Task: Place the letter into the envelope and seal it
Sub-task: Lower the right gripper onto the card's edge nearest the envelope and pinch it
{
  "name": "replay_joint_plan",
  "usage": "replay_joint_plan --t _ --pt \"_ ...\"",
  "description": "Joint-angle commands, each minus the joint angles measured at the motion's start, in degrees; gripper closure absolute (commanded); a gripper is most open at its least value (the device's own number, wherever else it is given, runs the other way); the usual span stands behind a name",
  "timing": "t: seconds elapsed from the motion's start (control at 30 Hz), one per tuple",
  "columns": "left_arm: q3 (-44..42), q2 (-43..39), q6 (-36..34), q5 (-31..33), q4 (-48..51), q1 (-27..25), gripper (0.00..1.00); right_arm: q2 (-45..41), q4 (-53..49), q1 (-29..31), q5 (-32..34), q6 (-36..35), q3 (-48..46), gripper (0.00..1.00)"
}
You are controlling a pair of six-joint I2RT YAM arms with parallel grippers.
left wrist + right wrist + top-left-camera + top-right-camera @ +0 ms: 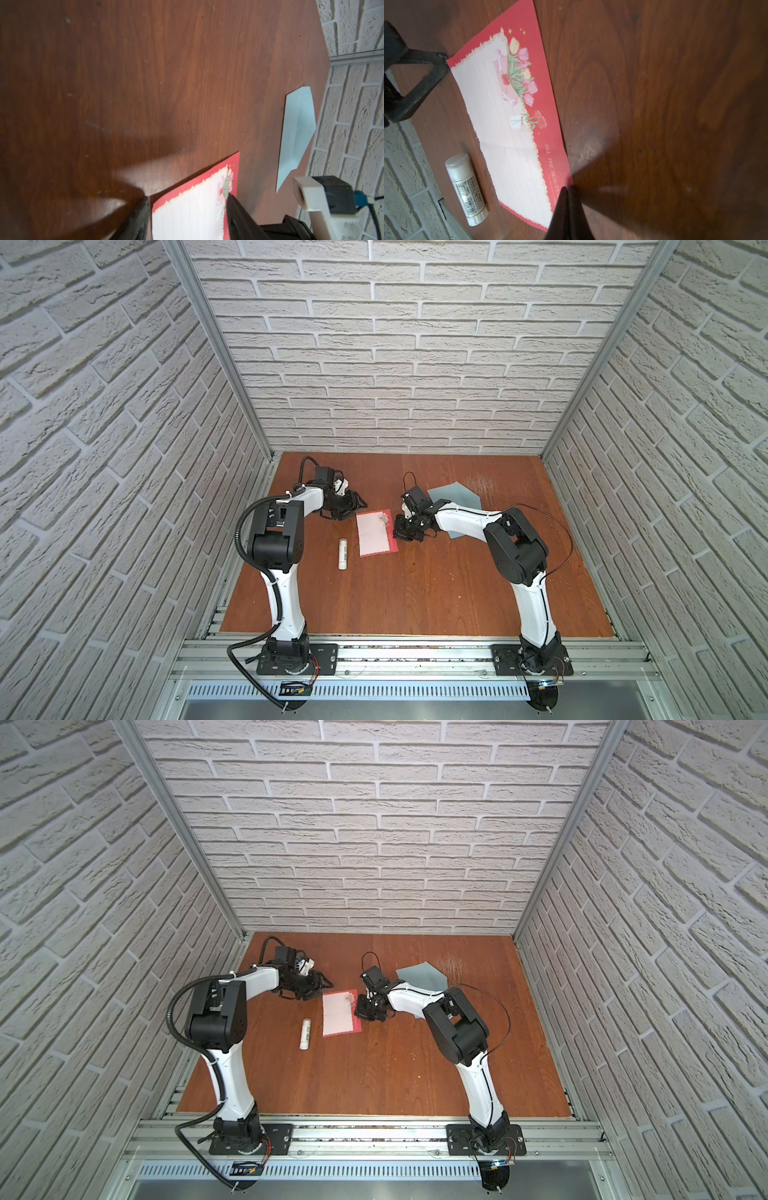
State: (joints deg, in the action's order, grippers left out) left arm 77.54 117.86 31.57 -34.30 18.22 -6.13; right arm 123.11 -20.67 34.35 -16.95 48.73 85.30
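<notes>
Picking up the flat, pinkish-white, red-edged paper letter (374, 534) looks like the step in hand. It lies flat in the middle of the brown wooden table (415, 593); the light blue-grey paper envelope (459, 497) lies near it toward the back, partly under the right arm, so the letter is not inside yet. The right claw (566, 199) is closed, its two fingers pressed together right at the letter's red side edge; I cannot tell if any paper is caught between them. The left claw (187, 207) is open, its fingers spread apart at the letter's far end, holding nothing. A small white round stick (467, 191) lies just beside the letter's other long side.

Thin paper on a flat table is hard to pinch, I think. A good way is to press one edge and push so the paper bends up a little, then let the open claw close on the raised bit; go slowly, hold near a corner, do not crease the flower picture, and do not knock the stick.
</notes>
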Motion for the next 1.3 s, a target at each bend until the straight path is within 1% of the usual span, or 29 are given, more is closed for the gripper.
replay_joint_plan --t 0.0,0.13,0.17,0.23,0.27,0.33,0.4,0.53,0.57,0.77,0.93,1.13,1.27 --pt "-0.4 2.72 -1.6 0.55 3.09 -0.02 0.4 1.71 -4.24 0.1 2.66 -1.66 0.76 0.94" --pt "-1.1 1.85 -1.51 0.77 2.61 0.07 0.39 -0.09 -4.21 0.37 2.74 -2.76 1.49 0.94" --pt "-1.2 1.55 -1.51 0.89 2.61 0.07 0.38 -0.41 -4.33 0.5 2.27 -3.16 2.07 0.92" --pt "-1.5 1.13 -1.51 1.08 2.44 0.11 0.37 -0.8 -5.37 0.63 1.69 -4.08 3.68 0.82" --pt "-1.73 0.76 -1.51 1.17 2.31 0.2 0.37 -1.01 -5.84 0.72 1.66 -4.57 4.42 0.8" --pt "-2.08 0.43 -1.56 1.26 2.17 0.23 0.36 -1.44 -6.64 0.96 1.84 -4.88 5.53 0.8" --pt "-2.25 0.2 -1.69 1.17 2.04 0.41 0.36 -1.56 -6.84 1.24 1.78 -4.96 6.27 0.83" --pt "-2.63 0.29 -1.82 0.49 1.67 0.76 0.36 0.29 -5.88 1.8 0.02 -4.09 7.42 0.93" --pt "-2.66 0.43 -1.85 0.3 1.56 0.85 0.36 0.88 -5.11 1.77 -0.68 -3.54 7.52 0.94" --pt "-2.81 0.63 -2.95 -0.08 2.55 1.21 0.36 4.27 -1.15 1.56 -4.4 -1.4 8.22 0.94" --pt "-2.69 0.79 -3.92 -0.5 3.77 1.82 0.36 5.19 -2.17 0.22 -3.37 -1.92 6.68 0.94" --pt "-2.35 2.02 -4.46 -2.01 4.05 1.69 0.37 6.99 -7.01 -0.6 -1.35 -4.41 5.97 0.94" --pt "-2.55 2.72 -4.76 -2.76 4.04 1.74 0.38 7.93 -7.21 -0.95 -1.7 -4.61 5.1 0.94"
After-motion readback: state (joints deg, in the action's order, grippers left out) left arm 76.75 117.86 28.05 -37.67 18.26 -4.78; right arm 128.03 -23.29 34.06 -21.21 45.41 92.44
